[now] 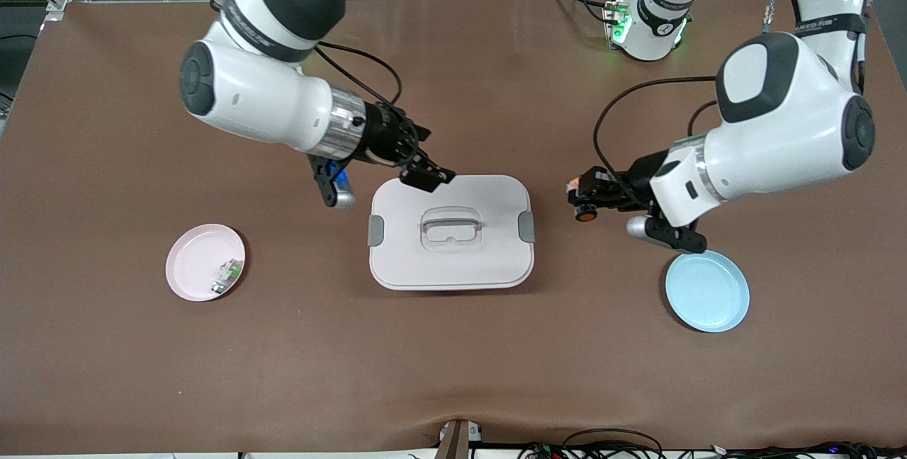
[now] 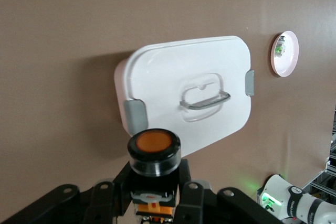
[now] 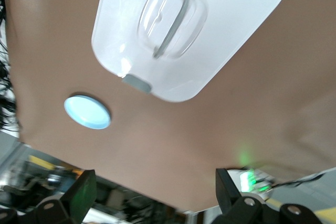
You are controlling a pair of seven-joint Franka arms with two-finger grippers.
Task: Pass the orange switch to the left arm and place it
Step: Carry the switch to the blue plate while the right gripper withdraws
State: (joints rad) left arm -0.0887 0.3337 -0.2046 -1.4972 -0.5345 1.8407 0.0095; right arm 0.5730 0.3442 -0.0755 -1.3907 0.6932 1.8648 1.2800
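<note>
Nearest you sits the blue plate (image 1: 707,291). Your orange switch (image 1: 585,214) is pinched in the left gripper (image 1: 582,198), over bare table beside the box (image 1: 451,232). Your right gripper (image 1: 426,177), jaws wide and empty, hovers over the box's edge toward the robots, facing the switch.

No legible txt or nos. on anything.
</note>
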